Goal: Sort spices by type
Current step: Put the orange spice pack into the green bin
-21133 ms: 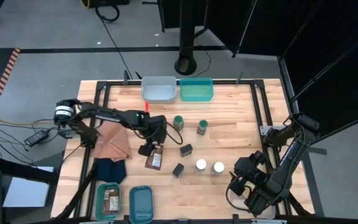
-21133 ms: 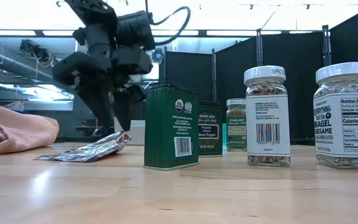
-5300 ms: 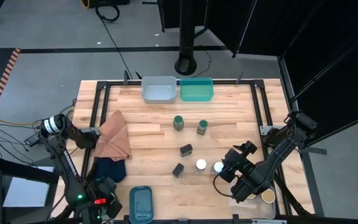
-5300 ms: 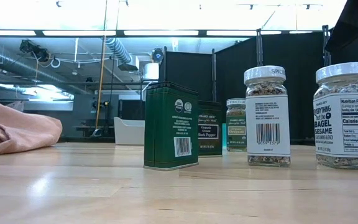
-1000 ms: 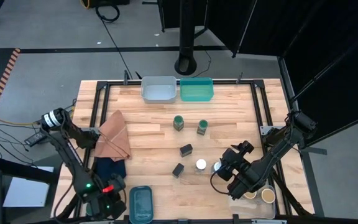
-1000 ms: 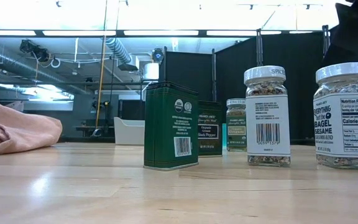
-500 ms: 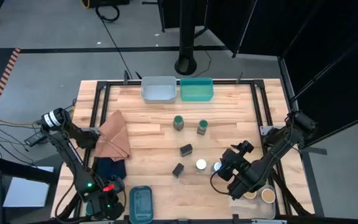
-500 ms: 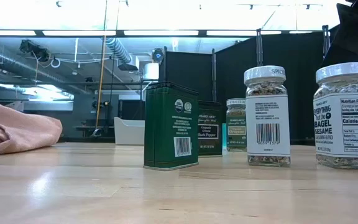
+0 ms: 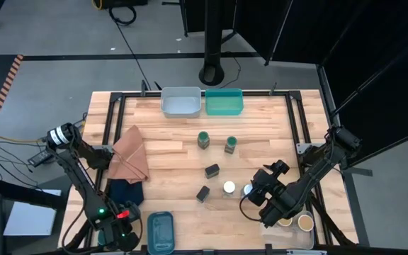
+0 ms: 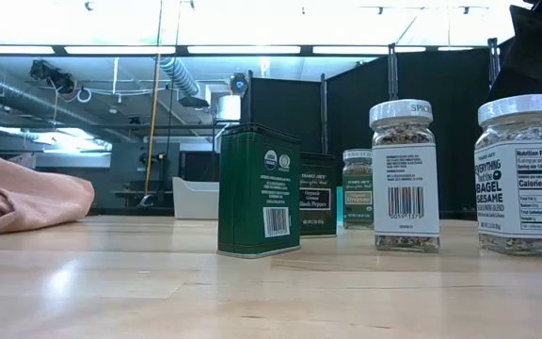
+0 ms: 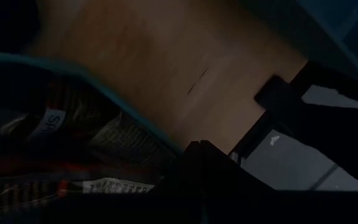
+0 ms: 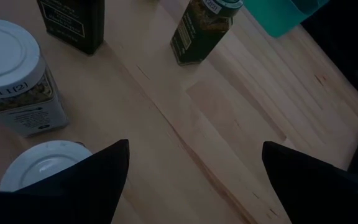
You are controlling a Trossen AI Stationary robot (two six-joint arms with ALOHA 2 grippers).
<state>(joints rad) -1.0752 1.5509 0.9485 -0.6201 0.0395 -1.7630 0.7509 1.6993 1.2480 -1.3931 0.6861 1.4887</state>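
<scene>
The spices stand mid-tabletop, and nearest my right pincer are the two white-lidded jars: one white-lidded jar stands clear just to its left in the high view, the other white-lidded jar sits right below me, its lid showing partly behind one of my spread fingers. That pincer is wide open and grips nothing, hovering over the jar without touching it as far as I can tell. Beyond the jars stand two dark boxes, the nearer black box and the farther black box, and beyond those two green-lidded jars, one green-lidded jar and its neighbour green-lidded jar, side by side but apart. Two tan-topped jars sit in a bin at the tabletop's near right corner, just beside my right arm.

My left pincer is closed, down at the near left corner over a teal bin that holds flat packets; whether it touches them I cannot tell. Beside it lies a second teal bin. A brown cloth and a dark blue cloth lie along the left side of the tabletop. At the far edge sit a grey bin and a green bin, touching.
</scene>
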